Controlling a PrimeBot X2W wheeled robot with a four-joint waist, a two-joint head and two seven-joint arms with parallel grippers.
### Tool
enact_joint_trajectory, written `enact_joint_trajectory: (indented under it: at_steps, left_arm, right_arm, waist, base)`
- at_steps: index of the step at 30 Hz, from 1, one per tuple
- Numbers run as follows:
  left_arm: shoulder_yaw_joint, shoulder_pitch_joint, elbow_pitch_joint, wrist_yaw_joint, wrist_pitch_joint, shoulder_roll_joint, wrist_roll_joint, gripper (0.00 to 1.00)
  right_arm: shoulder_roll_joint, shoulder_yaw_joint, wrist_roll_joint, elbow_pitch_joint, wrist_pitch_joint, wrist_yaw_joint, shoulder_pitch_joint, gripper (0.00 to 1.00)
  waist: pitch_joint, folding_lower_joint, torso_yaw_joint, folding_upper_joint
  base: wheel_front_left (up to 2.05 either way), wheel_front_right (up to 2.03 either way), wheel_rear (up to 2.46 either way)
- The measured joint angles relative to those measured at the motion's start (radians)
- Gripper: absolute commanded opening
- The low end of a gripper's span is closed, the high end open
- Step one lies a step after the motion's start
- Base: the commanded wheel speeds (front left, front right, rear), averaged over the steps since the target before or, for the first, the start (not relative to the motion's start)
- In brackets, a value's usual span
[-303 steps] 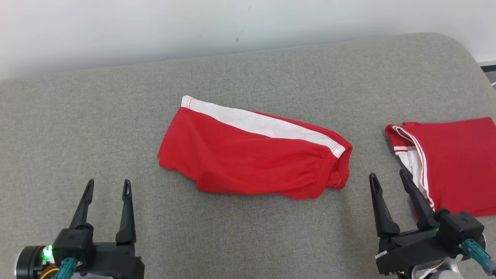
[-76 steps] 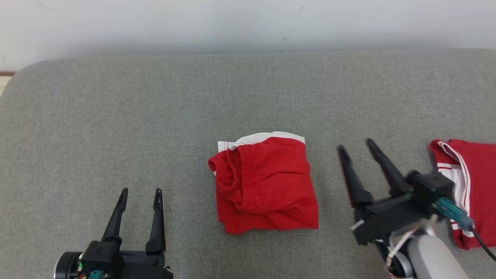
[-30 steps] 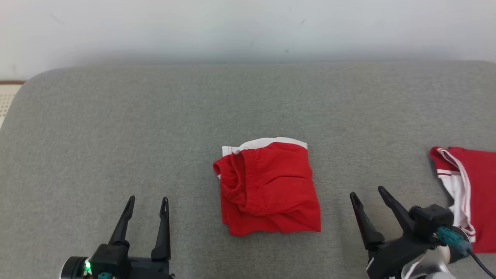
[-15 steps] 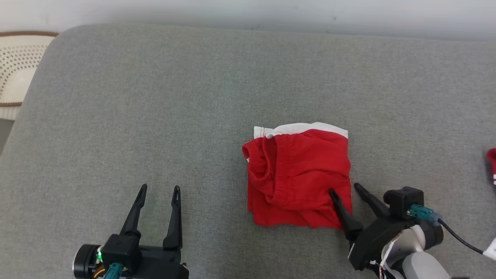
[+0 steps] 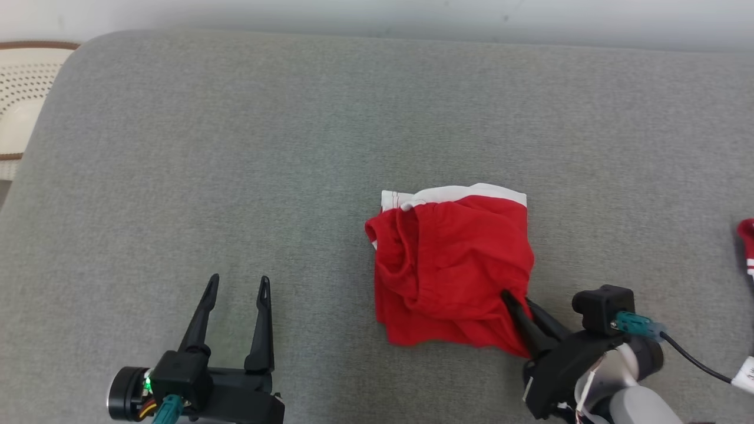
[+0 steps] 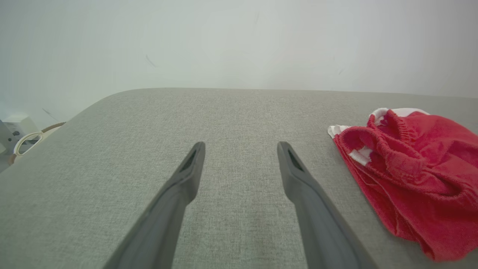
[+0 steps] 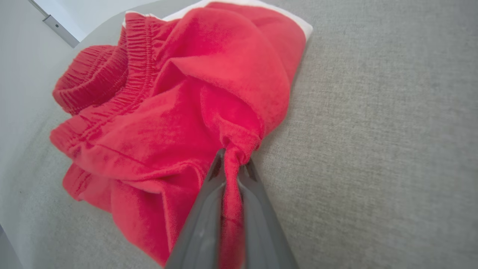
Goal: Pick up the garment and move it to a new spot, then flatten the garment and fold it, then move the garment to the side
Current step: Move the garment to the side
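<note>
**Item 1: right gripper [image 5: 517, 299].** Your right fingers are pinched together on the near right corner of the red shorts [image 5: 453, 265]. In the right wrist view, the right gripper [image 7: 232, 158] has a bunched twist of the red shorts [image 7: 179, 112] squeezed between its two fingers.

**Item 2: left gripper [image 5: 238, 278].** Your left fingers stand spread wide with nothing between them. They sit over the grey cushion [image 5: 235, 147], well apart from the shorts and to their left. The left wrist view shows bare cushion between the fingers of the left gripper [image 6: 241, 145].

**Item 3: red shorts [image 6: 410, 175].** They lie as a folded, roughly square bundle near the cushion's middle. A white band runs along the far edge, and the elastic waistband is rolled up on the left side.

**Item 4: hard to read.**
- Cloth partly covers the right fingertips.
- You cannot tell whether the pinched corner is off the cushion.
- A second red garment [image 5: 747, 241] with white stripes is cut off at the head view's right edge.
- A cream perforated object [image 5: 23, 88] is cut off at the upper left.
</note>
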Motion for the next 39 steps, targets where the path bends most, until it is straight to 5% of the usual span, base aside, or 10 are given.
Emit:
enact_joint_trajectory:
  at_steps: [9, 20, 33, 39]
  left_arm:
    - [0.010, 0.000, -0.047, 0.008, -0.002, 0.015, 0.011, 1.00]
    - [0.008, -0.029, -0.111, 0.010, 0.030, 0.060, 0.036, 1.00]
    - [-0.019, -0.097, -0.133, -0.007, 0.077, 0.081, 0.056, 1.00]
    - [-0.020, -0.099, -0.135, -0.007, 0.090, 0.095, 0.056, 1.00]
  right_arm:
    - [-0.097, -0.032, -0.081, -0.112, 0.014, 0.000, 0.078, 0.00]
    - [-0.201, -0.092, -0.161, -0.199, 0.003, 0.000, 0.157, 0.00]
    - [-0.289, -0.111, -0.236, -0.276, -0.138, 0.000, 0.008, 0.00]
    - [-0.285, -0.173, -0.188, -0.185, -0.193, 0.000, -0.085, 0.00]
  waist:
    - [-0.002, -0.0001, -0.072, 0.0000]
    - [0.022, 0.0000, -0.261, 0.0000]
    - [0.076, 0.0000, -0.465, 0.0000]
    - [0.105, 0.0000, -0.506, 0.0000]
  base:
    - [0.00, 0.00, 0.00]
    - [0.00, 0.00, 0.00]
    - [0.00, 0.00, 0.00]
    - [0.00, 0.00, 0.00]
